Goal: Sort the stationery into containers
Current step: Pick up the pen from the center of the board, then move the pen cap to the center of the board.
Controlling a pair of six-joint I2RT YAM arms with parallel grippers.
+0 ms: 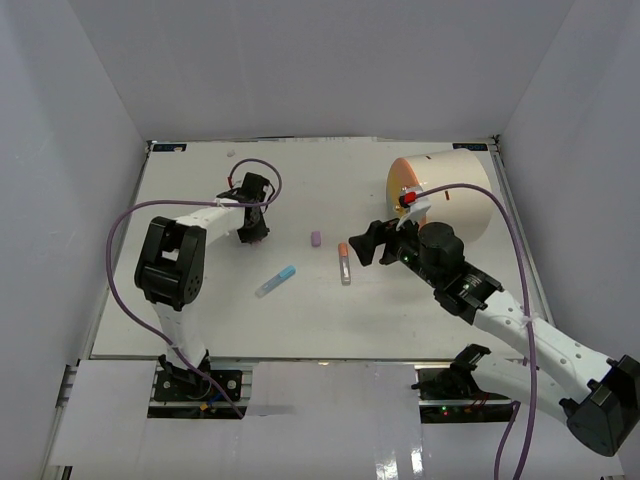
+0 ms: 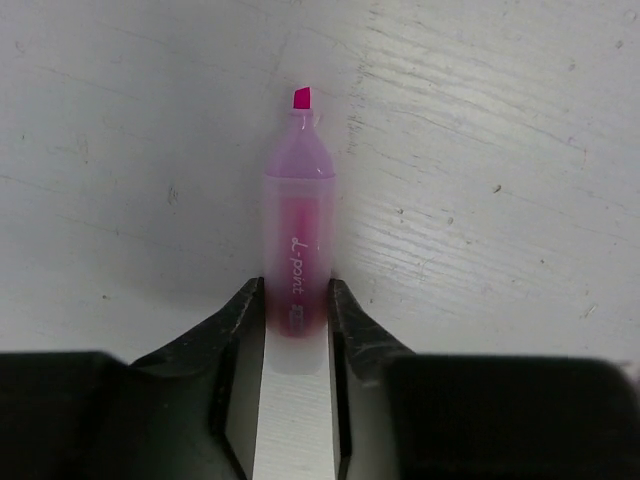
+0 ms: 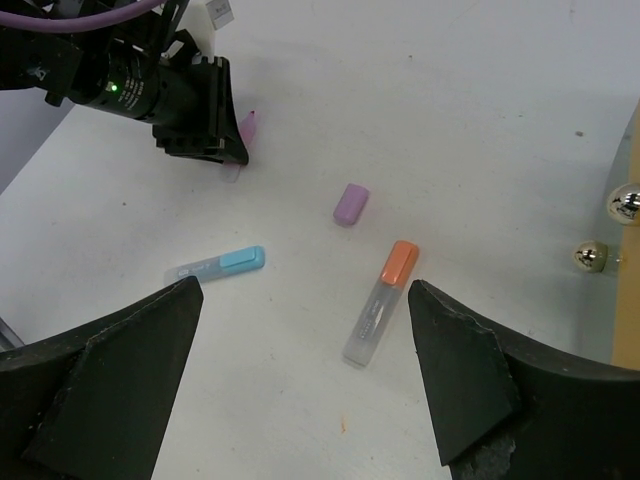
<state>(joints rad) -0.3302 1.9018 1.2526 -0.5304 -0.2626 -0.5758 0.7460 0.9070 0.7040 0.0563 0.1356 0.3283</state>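
Observation:
A pink highlighter [image 2: 297,230] lies uncapped on the white table, its tip pointing away from my left gripper [image 2: 297,292]. Both jaws press its rear sides, so the gripper is shut on it. From above, the left gripper [image 1: 252,226] sits low left of the table's centre. My right gripper [image 1: 368,243] hovers open over an orange-capped clear marker [image 3: 381,300], which lies well below its spread fingers [image 3: 120,370]. A blue-capped marker [image 1: 275,281] and a purple cap [image 1: 316,239] lie mid-table. The container, a cream drum [image 1: 455,190] with an orange face, lies on its side at the back right.
Brass knobs [image 3: 590,257] on the drum's orange face show at the right edge of the right wrist view. White walls close in the table on three sides. A purple cable [image 1: 125,250] loops beside the left arm.

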